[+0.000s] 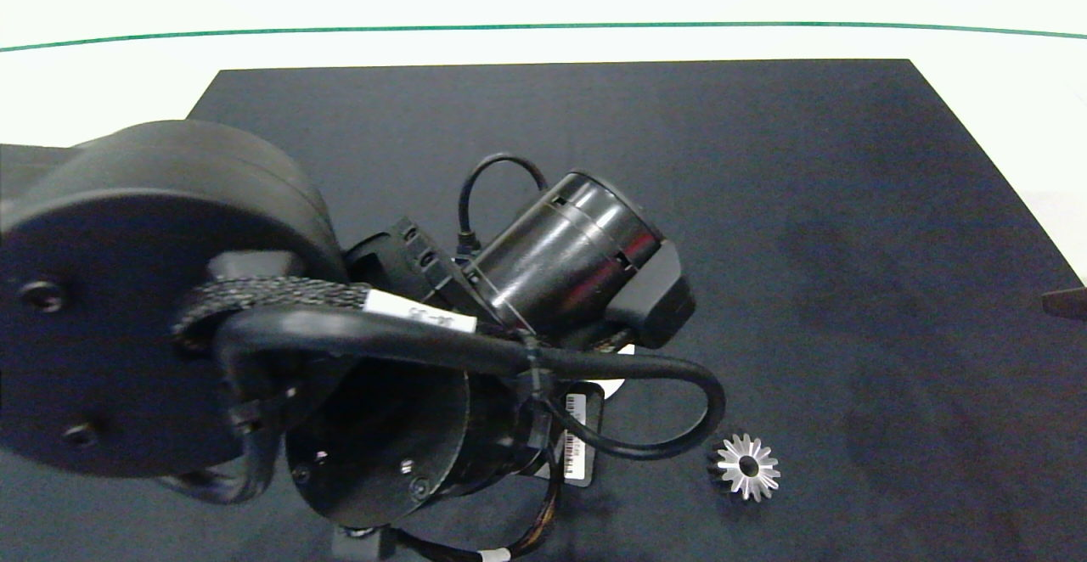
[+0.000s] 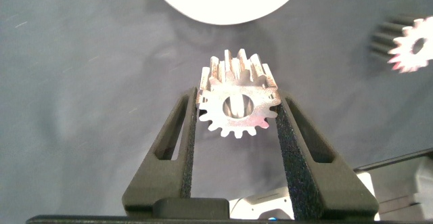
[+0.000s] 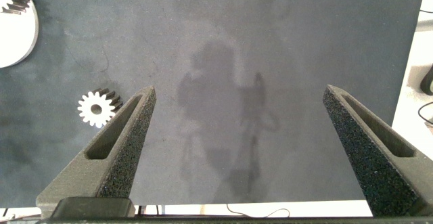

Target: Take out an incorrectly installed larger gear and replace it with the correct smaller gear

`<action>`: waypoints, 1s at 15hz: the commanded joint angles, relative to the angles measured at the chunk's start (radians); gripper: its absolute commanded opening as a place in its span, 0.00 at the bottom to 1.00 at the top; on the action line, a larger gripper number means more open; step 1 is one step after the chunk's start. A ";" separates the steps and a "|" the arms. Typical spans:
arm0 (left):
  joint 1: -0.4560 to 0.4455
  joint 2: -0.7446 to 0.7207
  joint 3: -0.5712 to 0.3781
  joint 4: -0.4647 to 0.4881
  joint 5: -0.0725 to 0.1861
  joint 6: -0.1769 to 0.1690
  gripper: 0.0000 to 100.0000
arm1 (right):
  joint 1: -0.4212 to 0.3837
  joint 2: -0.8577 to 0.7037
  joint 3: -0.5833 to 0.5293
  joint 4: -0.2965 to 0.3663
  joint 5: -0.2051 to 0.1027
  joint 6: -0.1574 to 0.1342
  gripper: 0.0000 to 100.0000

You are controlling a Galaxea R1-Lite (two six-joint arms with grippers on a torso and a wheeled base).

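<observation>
Where the Gears Are

While the big left arm (image 1: 170,290) reaches in over the black mat (image 1: 849,205), its left gripper (image 2: 237,101) squeezes the smaller gear (image 2: 238,107) tight. One finger presses on each side of it. A round white plate (image 2: 223,1) sits just past the gear. Further right, the larger gear (image 1: 747,466) lies flat on the mat by itself, with nothing touching it. At the far right, the right gripper (image 3: 240,95) hangs over bare mat with its fingers wide apart, holding nothing.
</observation>
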 commanded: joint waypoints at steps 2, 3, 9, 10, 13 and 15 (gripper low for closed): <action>0.005 0.094 -0.054 0.003 0.006 0.090 0.16 | 0.004 -0.003 0.000 0.006 0.000 0.000 1.00; 0.007 0.104 -0.080 0.003 0.006 0.096 0.16 | 0.004 -0.004 -0.001 0.005 0.000 0.001 1.00; 0.030 0.161 -0.163 0.003 0.009 0.096 0.16 | 0.002 -0.027 -0.003 0.005 -0.004 -0.002 1.00; 0.030 0.164 -0.174 0.003 0.026 0.096 0.16 | 0.002 -0.033 -0.003 0.005 -0.004 -0.006 1.00; 0.030 0.180 -0.175 0.003 0.050 0.094 0.16 | 0.002 -0.038 -0.001 0.005 -0.002 -0.016 1.00; 0.027 0.192 -0.177 0.003 0.050 0.090 0.16 | 0.002 -0.038 -0.001 0.005 -0.002 -0.016 1.00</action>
